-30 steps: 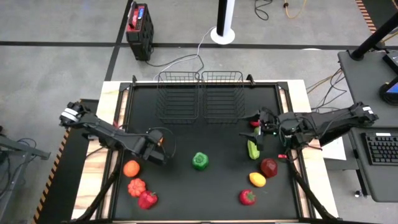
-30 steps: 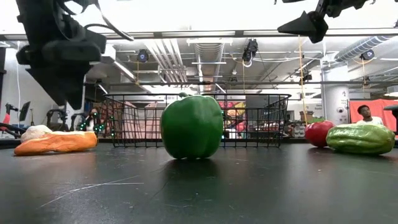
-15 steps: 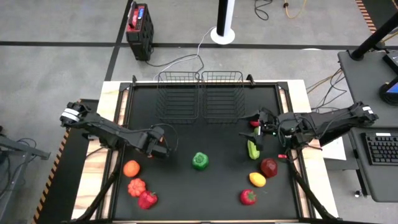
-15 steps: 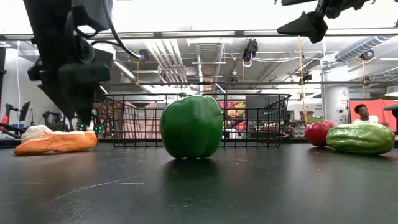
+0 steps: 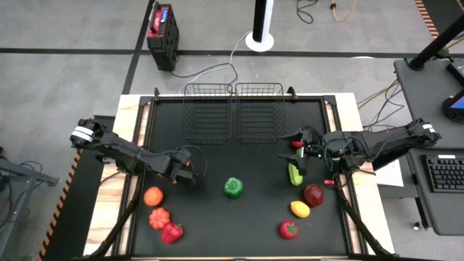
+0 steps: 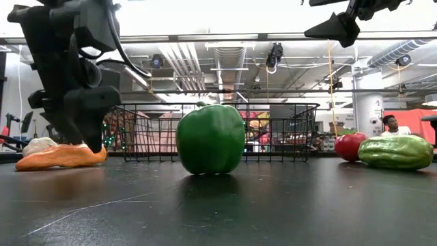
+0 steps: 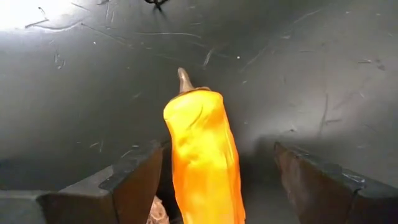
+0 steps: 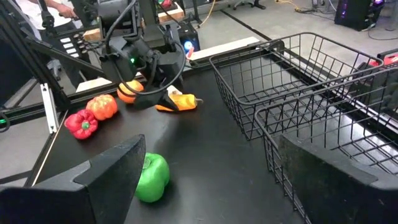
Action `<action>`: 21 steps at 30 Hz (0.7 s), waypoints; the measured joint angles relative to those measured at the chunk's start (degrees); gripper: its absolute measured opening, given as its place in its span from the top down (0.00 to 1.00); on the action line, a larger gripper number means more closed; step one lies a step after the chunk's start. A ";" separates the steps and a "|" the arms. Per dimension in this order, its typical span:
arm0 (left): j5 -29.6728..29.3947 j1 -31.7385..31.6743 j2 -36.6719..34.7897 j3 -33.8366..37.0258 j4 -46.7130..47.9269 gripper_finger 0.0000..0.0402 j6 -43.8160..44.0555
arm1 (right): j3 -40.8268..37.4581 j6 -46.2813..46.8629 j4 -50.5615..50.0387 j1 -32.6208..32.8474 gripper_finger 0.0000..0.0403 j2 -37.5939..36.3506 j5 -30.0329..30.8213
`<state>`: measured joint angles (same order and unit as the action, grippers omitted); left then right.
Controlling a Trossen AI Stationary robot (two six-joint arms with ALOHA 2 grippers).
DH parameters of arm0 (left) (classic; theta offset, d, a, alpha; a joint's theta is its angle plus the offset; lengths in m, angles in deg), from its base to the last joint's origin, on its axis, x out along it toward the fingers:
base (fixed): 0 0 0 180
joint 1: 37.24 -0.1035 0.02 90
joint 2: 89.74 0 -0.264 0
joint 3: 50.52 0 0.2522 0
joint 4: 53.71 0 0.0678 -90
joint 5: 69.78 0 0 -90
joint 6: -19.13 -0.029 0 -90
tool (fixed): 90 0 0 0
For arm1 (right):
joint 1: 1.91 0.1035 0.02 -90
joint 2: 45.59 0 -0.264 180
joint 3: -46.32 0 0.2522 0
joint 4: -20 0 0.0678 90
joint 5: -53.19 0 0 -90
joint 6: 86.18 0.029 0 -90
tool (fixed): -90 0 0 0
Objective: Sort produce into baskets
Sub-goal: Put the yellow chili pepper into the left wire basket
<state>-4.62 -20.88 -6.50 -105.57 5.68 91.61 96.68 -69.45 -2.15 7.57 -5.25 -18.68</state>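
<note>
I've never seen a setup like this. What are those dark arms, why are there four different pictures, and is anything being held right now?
Two robot arms work at a black table, sorting toy produce into two wire baskets. One camera looks down from above, one sits at table level, and one rides on each arm's wrist. On the table lie a green pepper, a cucumber, a lemon and several red and orange pieces. The left gripper is down at the table with its open fingers on either side of an orange pepper, not yet squeezing it. The right gripper waits open above the table near the cucumber. Nothing is held.
</note>
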 joint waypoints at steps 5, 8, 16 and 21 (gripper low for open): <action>0.00 -0.12 0.00 1.97 -3.92 0.29 0.02 | 0.00 -0.02 0.00 0.00 0.11 0.00 0.00; -0.02 -0.12 0.00 2.22 -4.50 0.31 0.01 | 0.00 -0.17 0.00 0.00 0.11 0.00 0.00; -0.07 -0.34 2.93 2.76 -4.75 0.42 0.02 | 0.00 -0.24 0.00 0.00 0.11 0.00 0.00; 0.32 -0.31 6.33 0.62 -4.53 0.50 -0.96 | 0.00 -0.24 -0.04 0.00 0.11 0.00 0.00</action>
<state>-4.31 -21.19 -0.17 -104.95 1.16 90.65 96.68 -69.69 -2.19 7.57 -5.25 -18.68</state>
